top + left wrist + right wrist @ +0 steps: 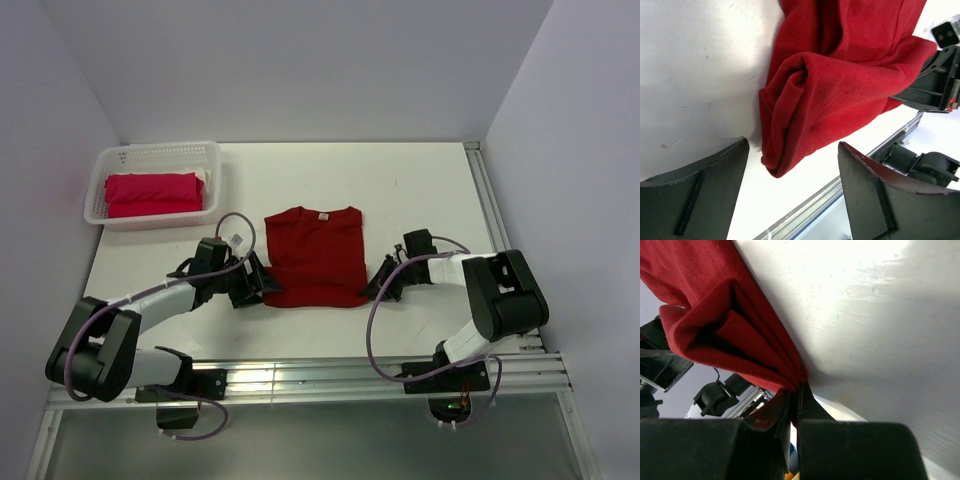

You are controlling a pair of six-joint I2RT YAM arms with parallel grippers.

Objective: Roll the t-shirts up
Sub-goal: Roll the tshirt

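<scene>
A dark crimson t-shirt [317, 255] lies flat in the middle of the table, neck away from the arms. Its near hem is folded over on itself into a short thick roll [830, 85]. My left gripper [262, 288] sits at the hem's left corner and is open. In the left wrist view its fingers [700, 190] stand wide apart, with the rolled corner just ahead of them and untouched. My right gripper [372, 290] is at the hem's right corner, shut on the bunched cloth [725, 325], which it pinches at its tips [797, 390]. A brighter pinkish-red t-shirt [150, 193] lies folded in the basket.
A white lattice basket [160, 147] stands at the back left of the table. An aluminium rail [300, 375] runs along the near edge, close behind both grippers. White walls enclose the table on the left, back and right.
</scene>
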